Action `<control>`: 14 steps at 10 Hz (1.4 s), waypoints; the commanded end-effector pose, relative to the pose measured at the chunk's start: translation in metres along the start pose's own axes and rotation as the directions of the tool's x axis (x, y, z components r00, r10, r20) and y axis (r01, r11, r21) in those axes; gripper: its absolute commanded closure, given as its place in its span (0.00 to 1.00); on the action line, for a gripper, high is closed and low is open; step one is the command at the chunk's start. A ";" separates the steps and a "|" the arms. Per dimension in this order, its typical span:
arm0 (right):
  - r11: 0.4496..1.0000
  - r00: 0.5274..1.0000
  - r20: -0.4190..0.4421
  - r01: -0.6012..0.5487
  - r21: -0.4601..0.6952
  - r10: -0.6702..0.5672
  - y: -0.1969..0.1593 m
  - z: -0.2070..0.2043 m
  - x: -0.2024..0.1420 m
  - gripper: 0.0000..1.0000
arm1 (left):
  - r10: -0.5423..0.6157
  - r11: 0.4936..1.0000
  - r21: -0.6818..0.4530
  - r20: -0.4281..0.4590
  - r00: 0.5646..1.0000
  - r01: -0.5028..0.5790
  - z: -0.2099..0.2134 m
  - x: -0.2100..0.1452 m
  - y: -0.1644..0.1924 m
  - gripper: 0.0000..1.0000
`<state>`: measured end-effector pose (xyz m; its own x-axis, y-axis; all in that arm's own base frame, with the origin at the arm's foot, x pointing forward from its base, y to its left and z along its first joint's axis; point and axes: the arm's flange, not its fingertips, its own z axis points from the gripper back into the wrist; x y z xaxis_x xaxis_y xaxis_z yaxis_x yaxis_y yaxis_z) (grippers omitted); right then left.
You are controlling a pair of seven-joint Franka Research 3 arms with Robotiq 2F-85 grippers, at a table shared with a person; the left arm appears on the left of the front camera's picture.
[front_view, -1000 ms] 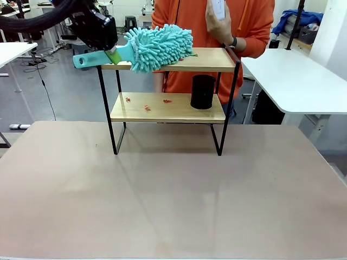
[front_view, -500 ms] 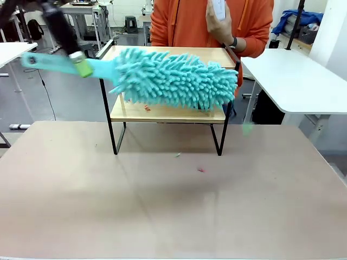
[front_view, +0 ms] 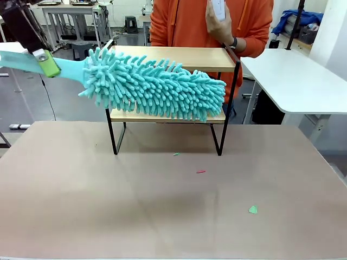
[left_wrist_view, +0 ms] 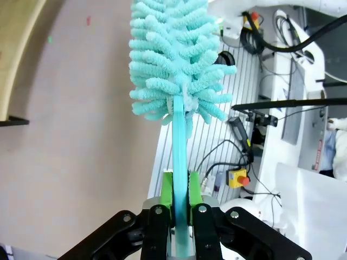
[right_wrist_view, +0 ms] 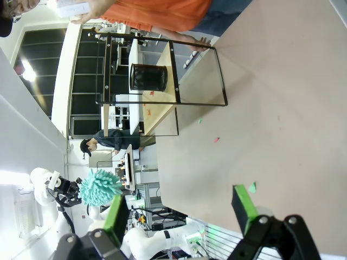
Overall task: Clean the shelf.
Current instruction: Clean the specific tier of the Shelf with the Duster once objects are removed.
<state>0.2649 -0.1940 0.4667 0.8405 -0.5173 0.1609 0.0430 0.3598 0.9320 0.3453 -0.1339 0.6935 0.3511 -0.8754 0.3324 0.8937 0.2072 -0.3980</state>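
Left pincer (front_view: 47,63) clenched on the duster (front_view: 154,86), hung before the shelf (front_view: 179,54), risked toppling its black cup (right_wrist_view: 147,77) by sweeping carelessly.

1. The shelf (front_view: 184,53) stands on the far half of the table (front_view: 108,206), with a person (front_view: 184,24) right behind it.
2. My left gripper (front_view: 47,63), left of the shelf, grips the duster (front_view: 157,86) by its handle. The duster stretches rightward across the shelf's front, above the table.
3. A cup (right_wrist_view: 147,77) stands on the shelf's lower board.
4. Scraps (front_view: 201,171) lie on the table before the shelf.
5. My right gripper (right_wrist_view: 181,208) hangs over the table, well apart from the shelf.
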 end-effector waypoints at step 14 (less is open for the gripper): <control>0.999 1.000 0.014 -0.026 0.026 0.026 0.001 -0.002 0.001 0.00 | 0.749 0.506 -0.334 0.628 0.213 -0.795 0.057 -0.322 0.126 0.88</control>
<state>0.2654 -0.1941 0.4677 0.8405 -0.5169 0.1624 0.0433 0.3628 0.9308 0.3747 0.1863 0.5697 0.9286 0.2560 0.2684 0.0351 0.6598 -0.7506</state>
